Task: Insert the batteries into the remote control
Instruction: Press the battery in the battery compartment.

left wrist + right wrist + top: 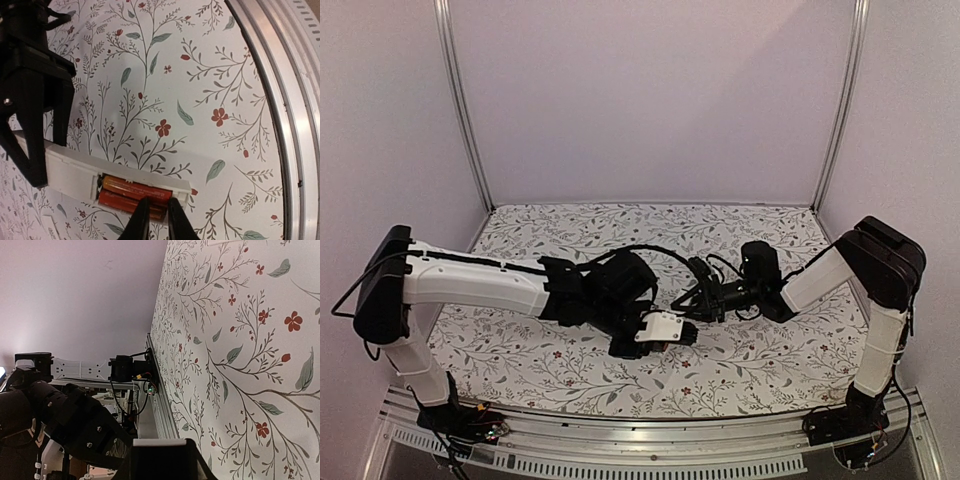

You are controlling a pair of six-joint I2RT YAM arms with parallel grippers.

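Observation:
The remote control [70, 170] is a slim white bar held just above the floral cloth, its battery bay open. Both orange-red batteries [132, 187] lie side by side in that bay. My left gripper [158, 201] hovers over the bay's right end, its black fingertips [142, 210] nearly together and resting against the batteries, gripping nothing. My right gripper [47, 160] is shut on the remote's left end. In the right wrist view the remote's white edge [160, 442] sits between its fingers. From above, the remote [663, 327] lies between the left gripper [638, 342] and the right gripper [685, 325].
A floral cloth [570, 360] covers the table. An aluminium rail [290, 125] runs along the near edge. A small white piece [50, 222] lies on the cloth near the remote. Metal frame posts [465, 110] stand at the back corners, and cables loop above the right wrist [705, 270].

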